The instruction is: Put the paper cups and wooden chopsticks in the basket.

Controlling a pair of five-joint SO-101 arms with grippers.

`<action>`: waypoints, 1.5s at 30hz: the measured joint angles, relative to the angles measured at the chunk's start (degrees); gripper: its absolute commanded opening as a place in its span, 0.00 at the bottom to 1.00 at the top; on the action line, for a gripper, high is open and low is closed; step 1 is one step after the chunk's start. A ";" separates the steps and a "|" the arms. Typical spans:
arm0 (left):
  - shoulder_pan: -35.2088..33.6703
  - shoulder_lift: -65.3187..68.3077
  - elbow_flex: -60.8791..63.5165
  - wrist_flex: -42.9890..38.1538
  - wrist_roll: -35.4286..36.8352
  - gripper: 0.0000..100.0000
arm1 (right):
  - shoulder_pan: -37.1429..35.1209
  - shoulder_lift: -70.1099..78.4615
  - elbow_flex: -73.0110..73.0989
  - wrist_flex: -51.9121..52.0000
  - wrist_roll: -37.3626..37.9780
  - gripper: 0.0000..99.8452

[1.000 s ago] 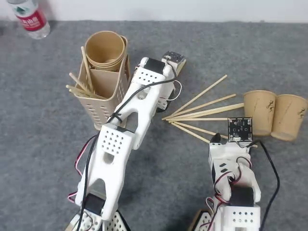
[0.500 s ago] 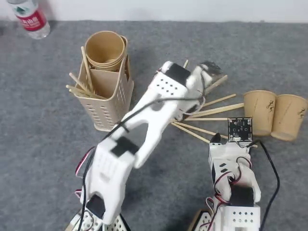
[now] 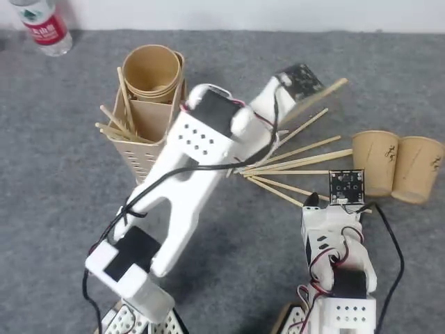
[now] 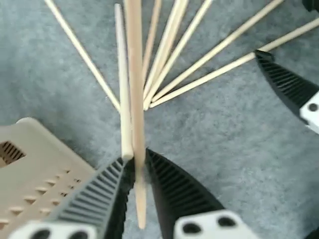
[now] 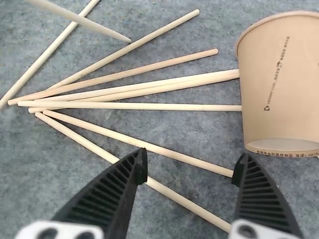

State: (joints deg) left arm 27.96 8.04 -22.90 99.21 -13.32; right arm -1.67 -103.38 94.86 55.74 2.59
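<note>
My left gripper (image 4: 139,164) is shut on two wooden chopsticks (image 4: 134,89), held above the grey carpet; in the high view this gripper (image 3: 295,94) hangs over the fan of chopsticks, the held chopsticks (image 3: 327,90) pointing back right. Several loose chopsticks (image 3: 295,165) lie spread on the carpet. Two paper cups (image 3: 375,161) (image 3: 417,168) lie to their right. The beige basket (image 3: 149,142) at the left holds stacked paper cups (image 3: 153,69) and several chopsticks. My right gripper (image 5: 192,174) is open, low over the chopsticks (image 5: 134,104), beside a cup (image 5: 279,79).
A plastic bottle (image 3: 43,24) lies at the back left corner near the wall. The basket's corner (image 4: 30,164) shows close to the left gripper. Grey carpet stretches bare in front and to the left of the basket.
The left arm moved slightly right over the chopstick fan and lifted the chopsticks it already held. The right arm has not moved.
</note>
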 measured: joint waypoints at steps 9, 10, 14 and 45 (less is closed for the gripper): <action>-3.16 -5.89 2.90 0.00 -1.67 0.01 | 0.00 0.00 0.00 0.00 0.00 0.28; -3.08 -7.74 2.90 0.00 -1.67 0.01 | 0.00 0.00 0.00 0.00 0.00 0.28; -2.02 -15.82 2.90 0.09 -2.99 0.01 | 0.00 0.00 0.00 0.00 0.00 0.28; -35.43 -69.19 66.37 -64.09 18.99 0.02 | 0.00 0.00 0.35 0.00 0.00 0.28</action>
State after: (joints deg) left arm -7.47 -61.14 43.47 35.12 5.67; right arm -1.67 -103.38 95.21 55.74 2.59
